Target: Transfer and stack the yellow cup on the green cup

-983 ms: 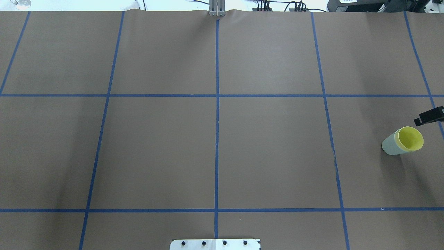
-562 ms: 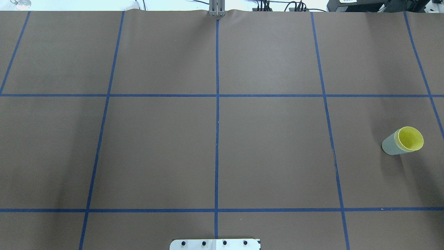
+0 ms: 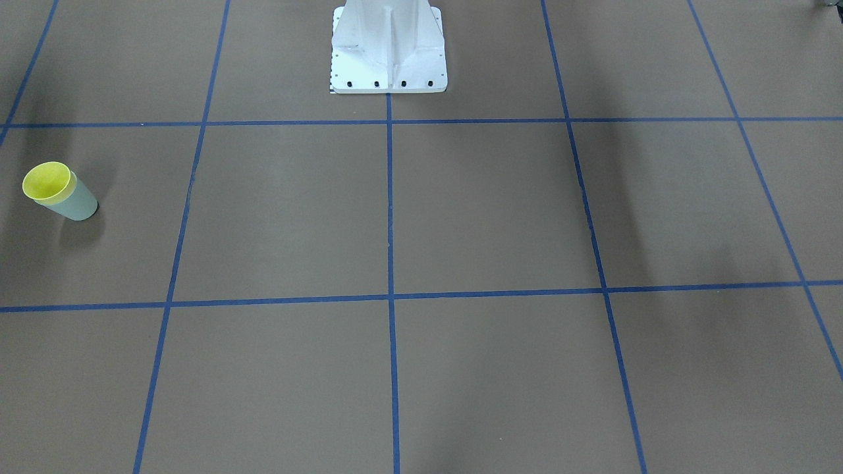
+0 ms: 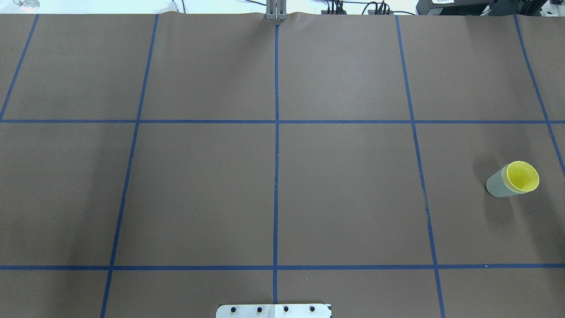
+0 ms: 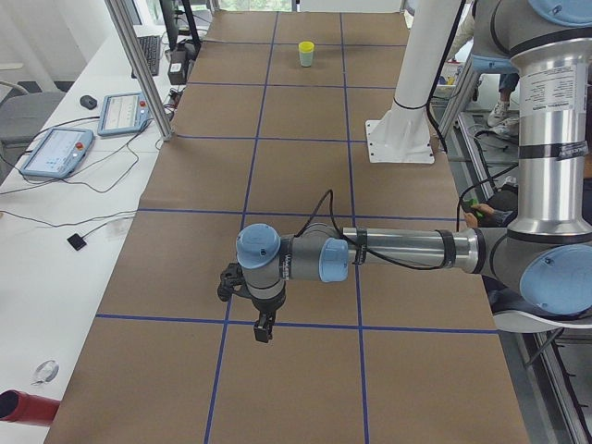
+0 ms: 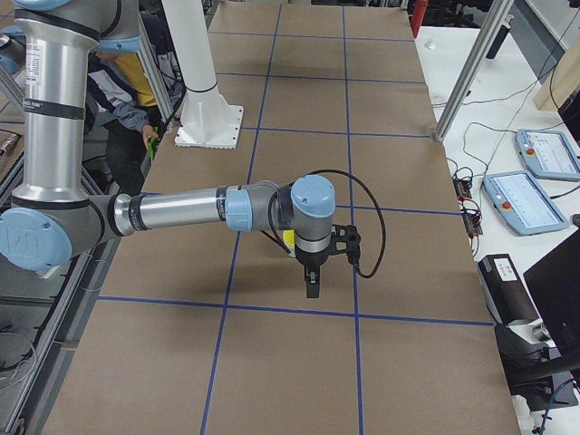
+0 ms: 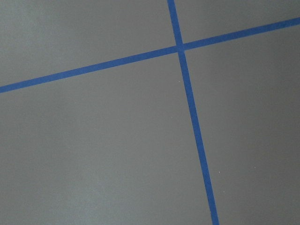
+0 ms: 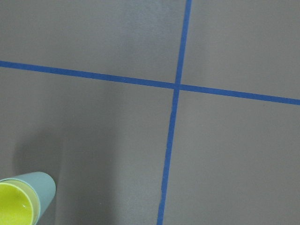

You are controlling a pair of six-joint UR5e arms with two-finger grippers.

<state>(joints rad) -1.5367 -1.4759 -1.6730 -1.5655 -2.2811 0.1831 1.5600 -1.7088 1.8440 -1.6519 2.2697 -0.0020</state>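
Observation:
The yellow cup sits nested inside the green cup, upright on the brown table at the right edge of the overhead view. The pair also shows in the front view, yellow cup in green cup, and at the bottom left of the right wrist view. My right gripper hangs beside and above the cups, shown only in the right side view. My left gripper hangs high over bare table, far from the cups. I cannot tell whether either gripper is open or shut.
Blue tape lines divide the brown paper table into squares. The white robot pedestal stands at the table's near-robot edge. Tablets and cables lie on a side bench. A person sits behind the robot.
The black tip of my right gripper, at the overhead view's right edge just above the cups one second ago, has moved out of that view. The nested cups have not moved.

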